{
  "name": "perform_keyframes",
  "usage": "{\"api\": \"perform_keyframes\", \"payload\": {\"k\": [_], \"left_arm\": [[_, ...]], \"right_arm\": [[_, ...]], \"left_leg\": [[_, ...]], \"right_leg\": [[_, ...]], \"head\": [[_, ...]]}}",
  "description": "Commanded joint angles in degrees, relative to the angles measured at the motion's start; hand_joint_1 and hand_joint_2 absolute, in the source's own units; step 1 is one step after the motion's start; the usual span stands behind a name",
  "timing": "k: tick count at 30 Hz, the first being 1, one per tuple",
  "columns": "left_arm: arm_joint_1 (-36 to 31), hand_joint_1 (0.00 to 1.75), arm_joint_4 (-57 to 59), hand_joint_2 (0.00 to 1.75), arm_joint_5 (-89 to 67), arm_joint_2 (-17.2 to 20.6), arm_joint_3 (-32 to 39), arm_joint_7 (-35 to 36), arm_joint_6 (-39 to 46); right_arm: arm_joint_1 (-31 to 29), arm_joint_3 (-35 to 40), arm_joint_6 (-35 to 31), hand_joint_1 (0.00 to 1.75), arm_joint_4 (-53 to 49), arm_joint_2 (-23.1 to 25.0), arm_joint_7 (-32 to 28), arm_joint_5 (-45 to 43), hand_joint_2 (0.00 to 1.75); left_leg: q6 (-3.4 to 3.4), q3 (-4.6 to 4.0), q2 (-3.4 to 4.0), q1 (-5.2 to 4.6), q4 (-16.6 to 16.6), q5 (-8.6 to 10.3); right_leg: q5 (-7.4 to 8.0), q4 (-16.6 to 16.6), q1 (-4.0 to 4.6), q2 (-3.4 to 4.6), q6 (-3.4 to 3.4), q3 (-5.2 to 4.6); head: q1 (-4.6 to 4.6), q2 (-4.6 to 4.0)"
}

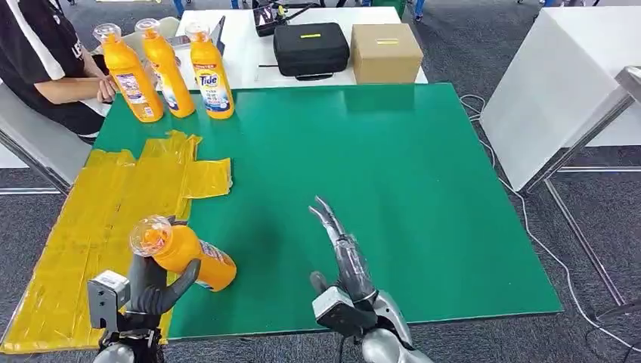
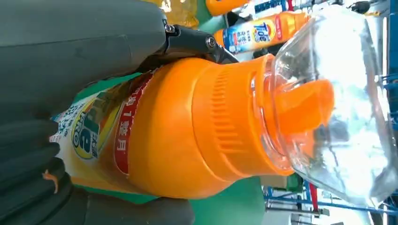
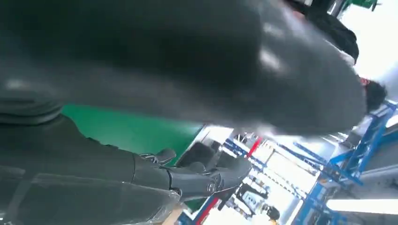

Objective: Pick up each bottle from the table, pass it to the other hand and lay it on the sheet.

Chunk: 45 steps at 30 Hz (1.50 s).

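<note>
My left hand (image 1: 155,283) grips an orange detergent bottle (image 1: 185,253) with a clear cap, tilted above the table's near left corner, at the edge of the yellow sheet (image 1: 98,219). The left wrist view shows that bottle (image 2: 187,126) close up, with my fingers (image 2: 28,164) wrapped round its body. My right hand (image 1: 344,257) is held out flat over the green table (image 1: 378,166), fingers straight and empty. Three more orange bottles (image 1: 166,72) stand upright at the far left of the table.
A person in a black shirt (image 1: 41,60) sits at the far left beside the standing bottles. Behind the green table, a white table carries a black case (image 1: 311,48) and a cardboard box (image 1: 385,51). Another white table (image 1: 559,83) stands to the right.
</note>
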Motion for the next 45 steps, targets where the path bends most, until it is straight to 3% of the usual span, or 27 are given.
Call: {"api": "perform_keyframes", "payload": {"k": [1,7,9,10,13,19,24,29,31,33,34,35,36,37,38,41,42,45], "left_arm": [[0.49,1.75,4.03,1.75,-1.64,-0.48,2.41,0.29,2.30],[0.72,1.75,2.85,1.75,-9.70,-4.90,1.33,0.70,11.66],[2.50,1.75,0.09,1.75,-19.88,-6.36,-0.22,2.21,19.14],[3.07,1.75,-1.21,1.75,-21.74,-6.62,-0.94,3.07,18.84],[0.26,1.75,0.91,1.75,-35.92,-7.58,-1.00,5.83,24.77],[-4.31,1.75,8.55,1.75,-54.59,-7.57,-0.21,7.25,33.92],[-4.32,1.75,8.54,1.75,-55.25,-7.99,-0.35,7.54,33.92],[-5.36,1.75,6.24,1.75,-79.51,-10.77,2.81,11.96,33.92],[-7.37,1.75,7.96,1.75,-87.98,-9.33,0.72,17.15,33.92],[-10.78,1.75,10.40,1.75,-89.93,-2.30,-5.61,26.18,33.92],[-15.01,1.75,14.55,1.75,-89.93,2.78,-14.09,35.17,33.92],[-18.78,1.75,18.15,1.75,-89.93,5.51,-22.92,43.88,33.92],[-19.91,1.75,19.79,1.75,-89.93,6.07,-25.18,45.82,33.92],[-24.92,1.75,23.50,1.75,-89.93,9.44,-33.29,52.85,33.06],[-29.98,1.75,28.57,1.75,-89.93,10.25,-44.36,61.99,32.02],[-31.84,1.75,37.94,1.75,-89.93,6.83,-44.51,60.79,30.67],[-32.26,1.75,41.63,1.75,-89.93,5.28,-41.47,58.27,30.32],[-34.66,1.75,51.68,1.75,-89.93,1.76,-34.00,53.46,30.68]], "right_arm": [[2.36,-2.48,-0.54,0.00,-4.21,-3.31,0.11,0.54,0.00],[13.51,-11.92,-1.58,0.00,-16.26,-7.80,1.67,4.76,0.00],[15.64,-15.95,-1.69,0.00,-18.83,-7.50,2.79,8.11,0.00],[16.49,-17.87,-1.93,0.00,-19.92,-7.06,3.10,9.46,0.00],[18.32,-21.58,-2.61,0.00,-22.52,-6.92,4.28,12.52,0.00],[13.81,-19.91,-0.75,0.00,-15.55,-5.71,2.72,12.63,0.00],[13.17,-19.58,-0.72,0.00,-14.90,-5.26,2.70,12.71,0.00],[11.02,-18.23,0.74,0.00,-12.66,-3.82,2.71,13.56,0.00],[9.80,-18.03,1.55,0.00,-11.65,-2.95,2.84,13.37,0.00],[8.78,-17.92,2.35,0.00,-10.96,-2.11,3.09,13.48,0.00],[8.02,-17.81,2.86,0.00,-10.37,-1.60,3.39,13.55,0.00],[7.74,-17.82,3.01,0.00,-10.10,-1.28,3.55,13.71,0.00],[7.81,-17.85,3.01,0.00,-10.10,-1.24,3.56,13.72,0.00],[8.16,-17.88,3.12,0.00,-10.24,-1.27,3.54,13.77,0.00],[8.61,-17.98,3.36,0.00,-10.42,-1.26,3.46,13.85,0.00],[9.36,-18.28,3.62,0.00,-10.62,-0.90,3.14,14.02,0.00],[9.43,-18.19,3.77,0.00,-10.51,-0.89,3.01,14.05,0.00],[8.62,-17.38,4.22,0.00,-8.75,-1.02,2.54,14.03,0.00]], "left_leg": [[-0.15,0.16,0.02,0.03,-0.07,0.00],[-0.07,0.26,-0.31,0.02,-0.05,0.00],[-0.05,0.19,-0.20,0.00,-0.01,-0.01],[-0.08,0.24,-0.17,-0.03,-0.02,-0.05],[-0.10,0.17,-0.24,-0.03,0.05,-0.06],[-0.14,0.25,-0.07,-0.01,-0.08,0.03],[-0.14,0.33,-0.04,0.03,-0.07,0.01],[-0.12,0.27,0.04,0.04,-0.02,-0.02],[-0.09,0.19,0.02,0.02,-0.01,0.02],[-0.09,0.19,0.04,0.02,-0.03,0.05],[-0.18,0.25,0.05,0.04,-0.07,0.06],[-0.14,0.20,-0.06,0.02,-0.08,0.11],[-0.10,0.13,-0.25,0.00,-0.08,0.16],[-0.16,0.18,-0.33,0.04,-0.10,0.19],[-0.08,0.20,-0.27,0.05,-0.09,0.20],[-0.10,0.34,-0.61,0.04,-0.08,0.26],[-0.06,0.28,-0.50,0.05,-0.09,0.26],[-0.07,0.29,-0.21,0.03,-0.07,0.17]], "right_leg": [[0.00,-0.08,0.02,-0.01,-0.04,0.16],[-0.09,-0.08,-0.01,-0.31,0.00,0.29],[-0.06,-0.03,-0.04,-0.18,0.02,0.21],[-0.09,-0.05,-0.05,-0.16,0.02,0.28],[-0.10,-0.01,-0.02,-0.23,0.00,0.25],[0.03,-0.13,-0.05,-0.09,-0.04,-0.07],[0.00,-0.15,0.00,-0.08,-0.04,0.34],[0.00,-0.10,0.01,0.00,-0.02,0.28],[0.03,-0.08,0.01,0.00,-0.01,0.19],[0.05,-0.07,0.01,0.02,-0.03,0.18],[0.06,-0.10,0.02,0.02,-0.06,0.25],[0.06,-0.08,0.01,-0.09,-0.06,0.20],[0.04,-0.06,-0.01,-0.27,-0.05,0.18],[0.05,-0.10,0.02,-0.36,-0.08,0.21],[0.05,-0.11,0.02,-0.30,-0.07,0.20],[-0.03,-0.12,-0.01,-0.61,-0.03,0.14],[0.03,-0.12,-0.01,-0.50,-0.01,-0.17],[0.03,-0.05,0.01,-0.22,0.00,0.38]], "head": [[0.00,0.02],[-0.02,0.02],[0.00,0.00],[0.00,0.00],[0.00,0.00],[-0.02,0.00],[-0.02,0.02],[-0.02,0.02],[0.00,0.00],[0.00,0.00],[-0.02,0.00],[0.00,0.00],[0.00,0.00],[0.00,0.00],[0.00,0.02],[0.00,0.00],[0.00,0.00],[0.00,0.00]]}}
